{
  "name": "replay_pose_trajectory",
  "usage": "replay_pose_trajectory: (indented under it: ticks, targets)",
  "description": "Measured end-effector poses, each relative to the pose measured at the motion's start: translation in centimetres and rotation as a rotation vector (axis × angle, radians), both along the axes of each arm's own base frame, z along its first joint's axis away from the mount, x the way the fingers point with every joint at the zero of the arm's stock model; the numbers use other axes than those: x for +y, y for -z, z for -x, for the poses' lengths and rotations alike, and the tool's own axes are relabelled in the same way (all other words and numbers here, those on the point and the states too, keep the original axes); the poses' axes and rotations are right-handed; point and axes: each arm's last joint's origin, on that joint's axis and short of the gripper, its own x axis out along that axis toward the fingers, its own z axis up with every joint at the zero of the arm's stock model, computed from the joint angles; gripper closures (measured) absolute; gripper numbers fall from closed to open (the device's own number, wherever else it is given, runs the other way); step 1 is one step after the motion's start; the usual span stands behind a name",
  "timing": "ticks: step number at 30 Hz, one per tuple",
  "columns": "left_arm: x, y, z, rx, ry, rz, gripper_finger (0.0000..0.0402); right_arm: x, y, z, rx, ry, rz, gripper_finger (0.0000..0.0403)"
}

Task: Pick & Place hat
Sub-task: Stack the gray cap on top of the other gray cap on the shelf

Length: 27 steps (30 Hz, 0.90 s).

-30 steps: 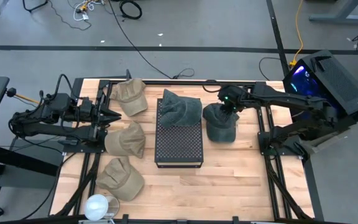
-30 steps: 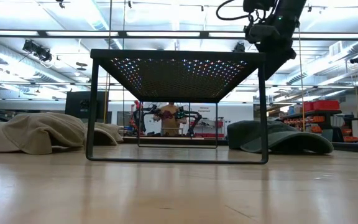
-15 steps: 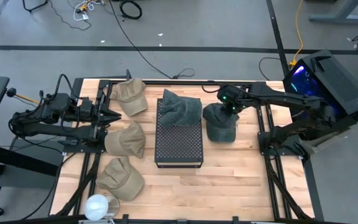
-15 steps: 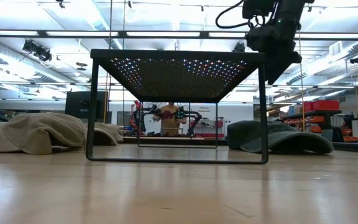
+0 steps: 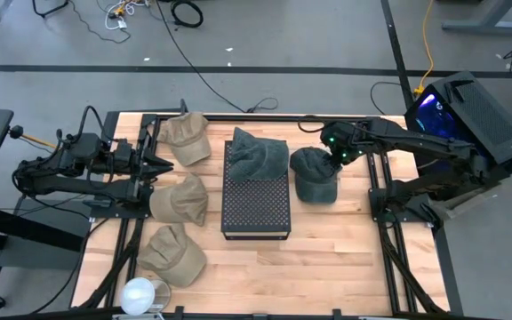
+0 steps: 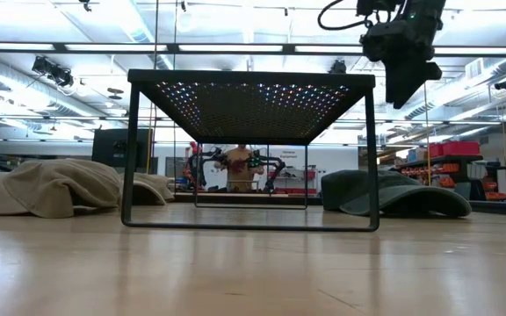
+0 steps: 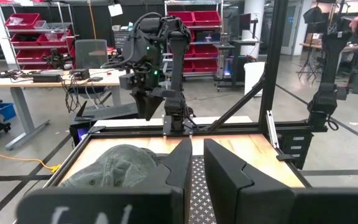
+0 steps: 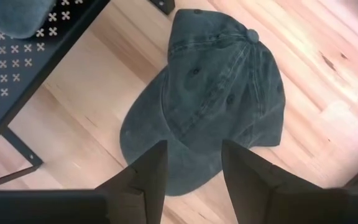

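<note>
Right hand [image 5: 339, 156] raised above the light wooden counter [image 5: 327, 258], over the far right part of the dark green cloth cap [image 5: 315, 175] lying flat to the right of the black perforated metal stand [image 5: 256, 200]. Fingers [image 8: 145, 171] spread apart, nothing between them, cap directly below with crown button toward the counter's edge and brim toward the near side. In the low view, same hand [image 6: 407, 83] hanging clear above that cap [image 6: 393, 193], not touching. Second dark green cap [image 5: 258, 154] resting on the far end of the stand top, crumpled. Three tan cloth caps on the left side of the counter: one far [image 5: 185, 136], one middle [image 5: 180, 197], one near [image 5: 172, 253]. Left hand [image 5: 165, 165] parked at the left, between the far and middle tan caps, pointing toward the stand; fingers [image 7: 179, 165] drawn nearly together with only a narrow gap, holding nothing. White round object [image 5: 139, 295] at the near left corner. Black box with purple glow [image 5: 469, 111] beyond the right edge of the counter.
</note>
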Motion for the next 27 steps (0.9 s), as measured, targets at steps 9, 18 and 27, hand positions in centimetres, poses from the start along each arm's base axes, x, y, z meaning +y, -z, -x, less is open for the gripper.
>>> replay_pose_trajectory:
  ticks: [9, 18, 27]
  targets:
    - [0.0, 0.0, 0.0, 0.0, 0.0, 0.0, 0.0353, 0.6, 0.1, 1.9, -0.072, 0.002, 0.029, 0.025]
    - [0.0, 0.0, 0.0, 0.0, 0.0, 0.0, 0.0353, 0.9, 2.2, 3.0, -0.082, 0.011, 0.031, 0.025]
    - [0.0, 0.0, 0.0, 0.0, 0.0, 0.0, 0.0353, 0.5, 3.1, 1.7, -0.077, 0.003, 0.029, 0.025]
